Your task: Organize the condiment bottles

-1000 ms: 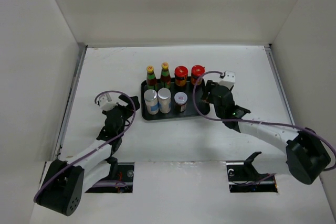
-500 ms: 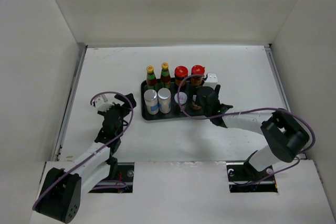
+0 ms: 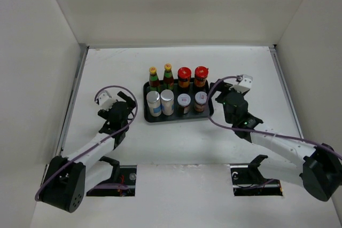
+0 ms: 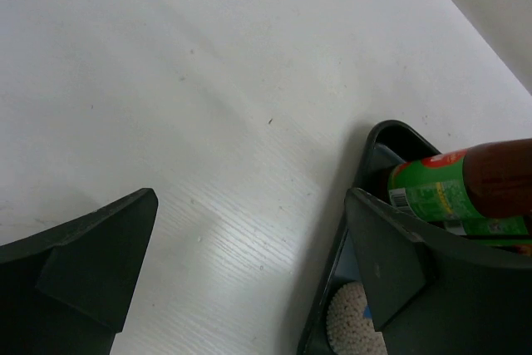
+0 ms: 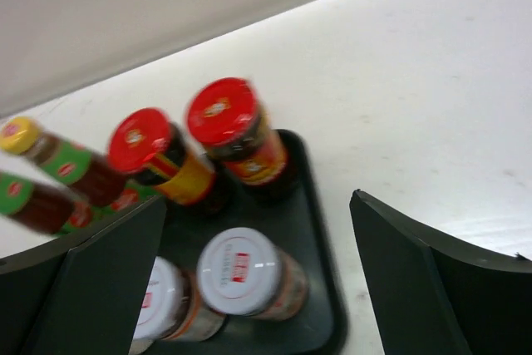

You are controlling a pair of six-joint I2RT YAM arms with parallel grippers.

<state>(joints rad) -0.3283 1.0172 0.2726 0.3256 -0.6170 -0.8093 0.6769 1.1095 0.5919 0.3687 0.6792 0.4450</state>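
Both jaws gape empty: left gripper [image 3: 128, 105] near the glossy black tray's [image 3: 150, 119] left edge, right gripper [image 3: 218, 93] beside its right end. Inside stand the condiment bottles: slim green-labelled sauce bottles [image 3: 154, 78] and round red-lidded jars [image 3: 184, 77] behind, white cylindrical shakers [image 3: 153, 103] and white-capped jars [image 3: 201, 101] in front. The lid print is unreadable.

Bright, even light from overhead fills the white box, and the table [image 3: 176, 137] looks nearly washed out from above. Faint, soft shadows lie under the arms [image 3: 278, 145]. The top view is sharp. In the left wrist view a pale sheen crosses the table, and the near bottle [image 4: 465, 184] is soft. The right wrist view is smeared, its bottles [image 5: 219, 114] blurred, worst at the left.
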